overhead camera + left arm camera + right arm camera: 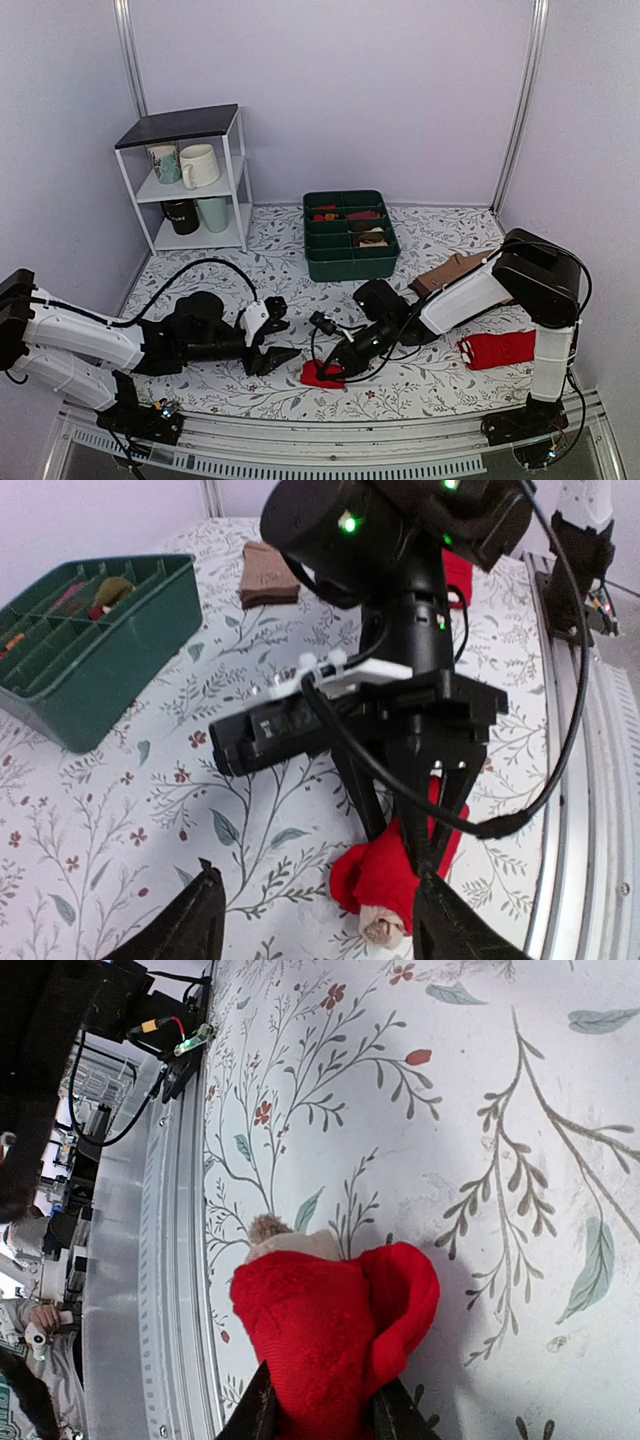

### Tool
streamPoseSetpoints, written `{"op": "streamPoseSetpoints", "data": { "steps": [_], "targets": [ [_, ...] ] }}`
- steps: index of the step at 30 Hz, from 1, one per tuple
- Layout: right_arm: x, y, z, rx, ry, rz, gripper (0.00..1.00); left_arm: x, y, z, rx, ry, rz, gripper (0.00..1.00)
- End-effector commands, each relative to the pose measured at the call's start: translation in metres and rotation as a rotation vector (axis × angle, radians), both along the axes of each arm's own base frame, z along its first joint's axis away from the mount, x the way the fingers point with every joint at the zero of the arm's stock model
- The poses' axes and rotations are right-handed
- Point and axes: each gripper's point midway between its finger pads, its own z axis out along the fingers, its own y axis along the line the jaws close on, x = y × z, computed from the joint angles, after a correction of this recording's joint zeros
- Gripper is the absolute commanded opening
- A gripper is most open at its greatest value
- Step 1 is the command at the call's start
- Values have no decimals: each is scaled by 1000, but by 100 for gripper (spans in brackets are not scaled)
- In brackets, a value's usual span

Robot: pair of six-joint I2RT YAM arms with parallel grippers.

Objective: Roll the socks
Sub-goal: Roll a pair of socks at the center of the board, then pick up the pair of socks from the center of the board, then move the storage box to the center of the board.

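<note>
Socks (322, 375) of bright red knit, bunched into a lumpy roll with a pale beige end poking out, sit on the tabletop (270, 250) well in front of the green tray (350, 262), on the side toward the arm bases. The right end effector (337, 362) is clamped on them, its dark fingers (258, 1408) squeezing the bundle from both sides. The left end effector (275, 352), in front of the tray and to its left, hovers just beside the roll with its fingers spread wide and nothing between them. The roll looks loose, so the step likely calls for a steady, low pinch across the fold while the right end effector lifts the roll and carries it to the green tray. The soft, fuzzy fabric compresses easily and could spring open if let go early. The tabletop wears a smooth, leaf-and-flower print that should let the fabric slide, and the tray is rigid plastic divided into compartments. To the tray's right lie a flat red sock (497, 349) with white marks and a brown sock (450, 272). To its left stands a white-framed shelf (185, 125) holding glossy mugs (200, 165).
</note>
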Motion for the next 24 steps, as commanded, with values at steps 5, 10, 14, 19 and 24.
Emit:
{"op": "streamPoseSetpoints", "data": {
  "steps": [5,10,14,19,24],
  "targets": [
    [51,-34,32,-27,-6,-185,2,9,24,10,15,-58,67,64],
    [115,-54,102,51,-217,-249,0,19,36,42,-54,-132,111,66],
    [173,-70,142,26,-425,-294,0,30,46,62,-94,-178,155,78],
    [234,-87,185,58,-557,-334,0,44,52,74,-94,-201,189,91],
    [273,-96,185,-29,-768,-288,1,52,49,76,-89,-192,185,99]
  ]
}}
